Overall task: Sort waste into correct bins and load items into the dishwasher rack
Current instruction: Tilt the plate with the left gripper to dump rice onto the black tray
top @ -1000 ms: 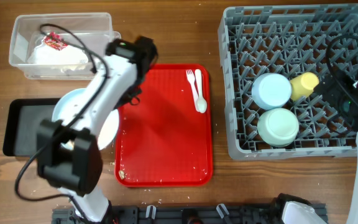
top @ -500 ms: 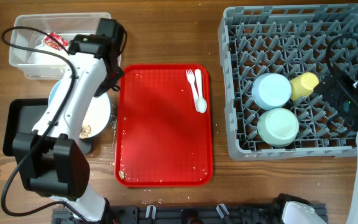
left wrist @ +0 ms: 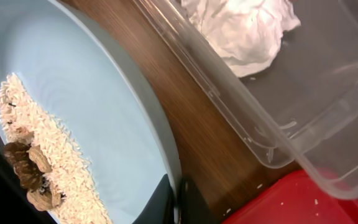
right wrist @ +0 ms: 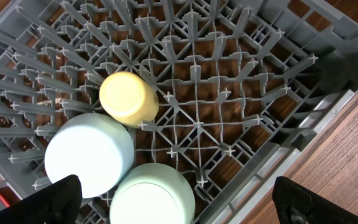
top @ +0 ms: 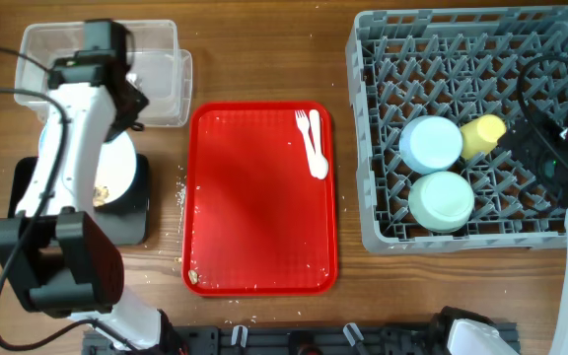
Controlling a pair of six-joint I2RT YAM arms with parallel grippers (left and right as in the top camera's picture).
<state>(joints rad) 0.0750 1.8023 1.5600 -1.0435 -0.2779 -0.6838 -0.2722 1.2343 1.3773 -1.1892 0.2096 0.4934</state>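
Bearing grey rack; wood-grain tabletop

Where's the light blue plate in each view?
Overhead: plate at left, over the black tray, partly under the left arm.
Left wrist: plate fills the left half.
Right wrist: not in it.
Shared landmark: clear tub, next to the plate in both.

Red tray mostly bare; fork and spoon at far right corner. Rack top rows and left edge free; bowls and cup fill the middle. Left arm and plate cover black tray.
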